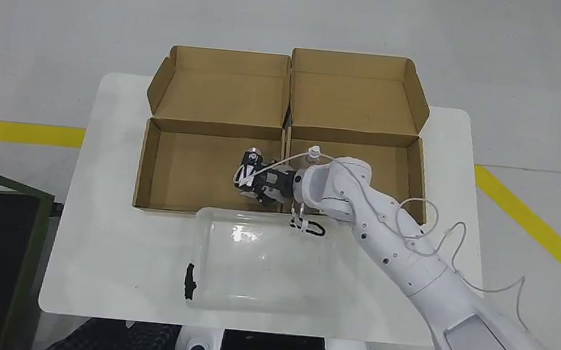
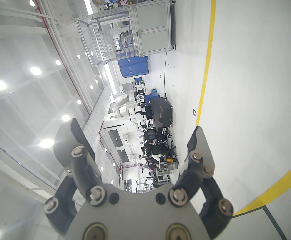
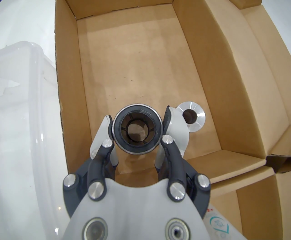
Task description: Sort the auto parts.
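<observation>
Currently: left cardboard box (image 1: 175, 171) sits behind the clear bin (image 1: 252, 273). Left gripper (image 2: 136, 126) is spread wide, empty and aimed away from the table. Right gripper (image 3: 138, 118) hangs over that box's right end, clamped on a black-ringed bushing (image 3: 117, 133). The bore axis slants down toward the box floor, but I'd expect a plain lower-and-release. Silver flanged disc (image 3: 200, 118) lies just beside it, so clearance is tight. Small black piece (image 1: 190, 281) lies at the bin's left edge.

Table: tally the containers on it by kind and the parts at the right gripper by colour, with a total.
Cardboard boxes: 2
Clear plastic bin: 1
Black part, held in the right gripper: 1
Silver part, in the box below: 1
Total: 5
</observation>
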{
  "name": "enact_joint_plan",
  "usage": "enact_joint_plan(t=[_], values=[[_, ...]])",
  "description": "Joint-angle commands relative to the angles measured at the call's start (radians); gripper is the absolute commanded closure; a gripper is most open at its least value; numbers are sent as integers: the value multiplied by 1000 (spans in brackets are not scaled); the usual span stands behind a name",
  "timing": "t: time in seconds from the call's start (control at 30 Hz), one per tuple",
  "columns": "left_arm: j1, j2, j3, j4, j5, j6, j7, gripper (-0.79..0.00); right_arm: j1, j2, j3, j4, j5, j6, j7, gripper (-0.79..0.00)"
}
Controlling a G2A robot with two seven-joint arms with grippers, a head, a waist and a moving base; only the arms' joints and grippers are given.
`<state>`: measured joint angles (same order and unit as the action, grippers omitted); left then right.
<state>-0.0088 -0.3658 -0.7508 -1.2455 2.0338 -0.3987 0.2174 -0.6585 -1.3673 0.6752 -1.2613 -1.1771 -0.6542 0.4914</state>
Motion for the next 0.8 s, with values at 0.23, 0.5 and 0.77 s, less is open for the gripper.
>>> enact_joint_plan(t=[0.23, 0.5, 0.77], values=[[0, 0, 0, 0, 0, 0, 0, -785, -21, 12, 44, -84, -15, -10, -3, -431], [0, 0, 0, 0, 0, 0, 0, -785, -74, 37, 129, -221, -2, -21, -17, -511], [0, 0, 0, 0, 0, 0, 0, -785, -213, 84, 284, -410, 0, -36, -38, -600]])
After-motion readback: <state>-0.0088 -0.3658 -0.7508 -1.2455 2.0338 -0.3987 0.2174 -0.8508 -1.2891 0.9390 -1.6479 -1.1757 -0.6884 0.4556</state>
